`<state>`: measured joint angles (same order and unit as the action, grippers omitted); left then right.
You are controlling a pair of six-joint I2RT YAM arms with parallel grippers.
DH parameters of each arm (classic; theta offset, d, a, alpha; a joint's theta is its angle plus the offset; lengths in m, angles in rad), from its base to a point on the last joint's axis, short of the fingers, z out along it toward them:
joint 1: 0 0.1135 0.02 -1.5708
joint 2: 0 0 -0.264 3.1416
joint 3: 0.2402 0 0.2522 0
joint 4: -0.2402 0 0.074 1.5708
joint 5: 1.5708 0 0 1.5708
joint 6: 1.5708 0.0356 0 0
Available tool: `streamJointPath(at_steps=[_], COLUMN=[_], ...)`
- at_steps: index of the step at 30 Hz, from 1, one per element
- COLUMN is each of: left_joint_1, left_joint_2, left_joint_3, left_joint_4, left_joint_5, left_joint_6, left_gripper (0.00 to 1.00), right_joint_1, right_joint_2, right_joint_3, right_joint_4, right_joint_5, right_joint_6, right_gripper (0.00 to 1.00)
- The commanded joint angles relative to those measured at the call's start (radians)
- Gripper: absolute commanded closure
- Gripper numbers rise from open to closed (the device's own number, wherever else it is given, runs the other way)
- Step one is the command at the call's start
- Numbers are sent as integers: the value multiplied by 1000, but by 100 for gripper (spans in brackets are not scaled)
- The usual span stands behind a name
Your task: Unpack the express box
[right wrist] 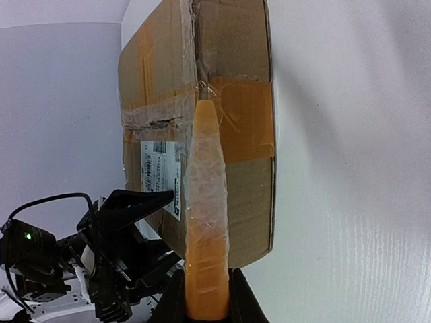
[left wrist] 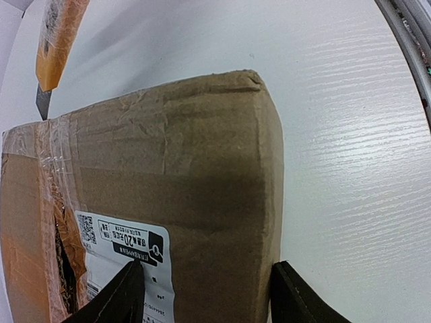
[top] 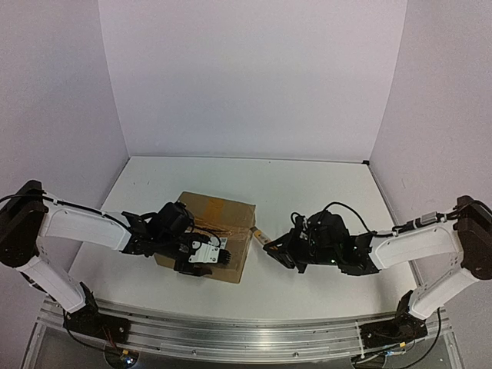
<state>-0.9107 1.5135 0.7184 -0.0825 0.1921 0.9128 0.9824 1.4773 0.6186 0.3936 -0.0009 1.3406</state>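
Express box [top: 219, 223] flat on white table [top: 307, 184], a little left of centre, between the two arms. White label [left wrist: 124, 249] on its near half. Left gripper [left wrist: 205, 296] is part open over that half, one finger at the label, the other by the side. Right gripper [right wrist: 202, 296] is clenched on an orange knife [right wrist: 205, 222]. Knife tip sits at the taped seam [right wrist: 246, 121] on the box's right end.
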Motion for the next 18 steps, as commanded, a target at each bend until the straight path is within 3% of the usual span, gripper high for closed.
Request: streamJointPath(at_steps=[1,18], left_joint_1=[26,52], left_joint_2=[87,122], left_joint_3=[27,63], left_joint_4=[-103,-108], left_joint_5=[14,-6], left_joint_6=[-82,-110], left_gripper=[39,41], right_joint_1=[112,168], right_joint_2=[-32,-101], right_joint_3=[-3,-20], right_joint_4=[-2,-93], right_joint_5=[-285,-294], right_joint_6=[13,40], right_gripper=[100,100])
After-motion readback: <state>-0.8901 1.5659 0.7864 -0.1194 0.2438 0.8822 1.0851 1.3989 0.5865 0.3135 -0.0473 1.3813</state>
